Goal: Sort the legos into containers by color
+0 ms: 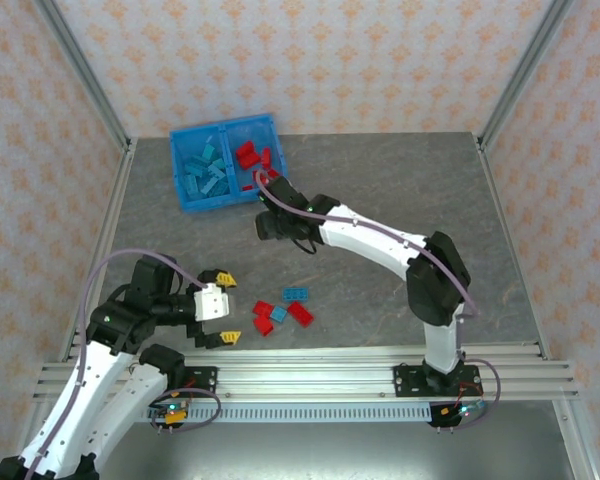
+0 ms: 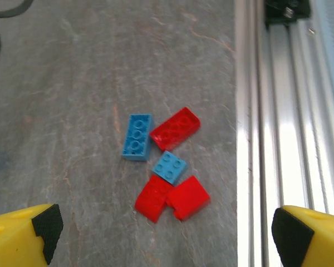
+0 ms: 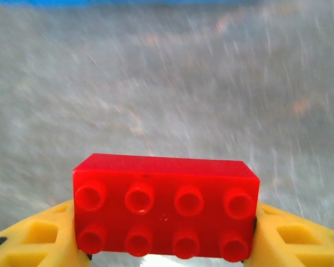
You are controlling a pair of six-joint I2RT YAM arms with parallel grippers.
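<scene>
Grey mottled surface (image 1: pixel 380 180), patterned wallpaper walls (image 1: pixel 310 60), alu frame (image 1: pixel 84 70). Right claw (image 3: pixel 166 239) pinching red lego (image 3: pixel 166 206) nr blue bin (image 1: pixel 218 205); left claw (image 1: pixel 227 308) spread wide beside loose legos (image 1: pixel 283 312) nr front rail (image 1: pixel 310 365).

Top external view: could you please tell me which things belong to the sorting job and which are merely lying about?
Job: red brick in right tool; five loose bricks; blue bin; sorted bricks inside.
Not job: aluminium rails; arm cable.
</scene>
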